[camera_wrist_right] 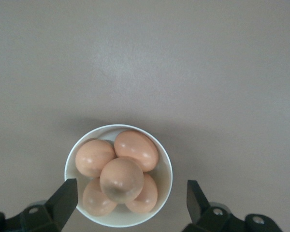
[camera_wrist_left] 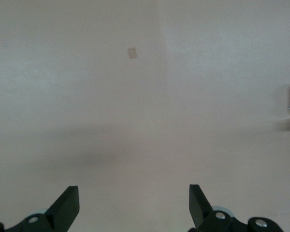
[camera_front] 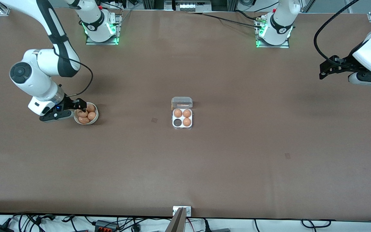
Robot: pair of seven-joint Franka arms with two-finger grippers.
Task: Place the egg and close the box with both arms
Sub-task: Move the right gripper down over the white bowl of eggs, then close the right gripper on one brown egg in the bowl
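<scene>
A round white bowl (camera_front: 92, 120) sits on the brown table (camera_front: 237, 167) toward the right arm's end, and five smooth tan-brown eggs are piled in it, the topmost egg (camera_wrist_right: 121, 179) resting on the four beneath. The right gripper (camera_front: 81, 106) hangs directly over this bowl, its two black fingers (camera_wrist_right: 63, 198) spread wide to either side of the pile and holding nothing.

Near the middle of the table stands the small square egg box (camera_front: 182, 126), a white tray with four cells. Its hinged clear plastic lid (camera_front: 182, 102) is open and lies on the side farther from the front camera. Three cells hold tan-brown eggs; the fourth cell (camera_front: 177, 122), nearer to the front camera and toward the right arm's end, is dark and unfilled. Nothing lies between the bowl and the box.

The left gripper (camera_front: 324, 71) waits up over the table's edge at the left arm's end, well apart from the box, its fingers (camera_wrist_left: 67, 205) wide apart and empty.

The table is covered in a plain matte brown sheet with two small darker square patches (camera_front: 154, 120). Both white arm bases (camera_front: 101, 25) glow green at the top edge, and cables (camera_front: 27, 220) run along the near edge.
</scene>
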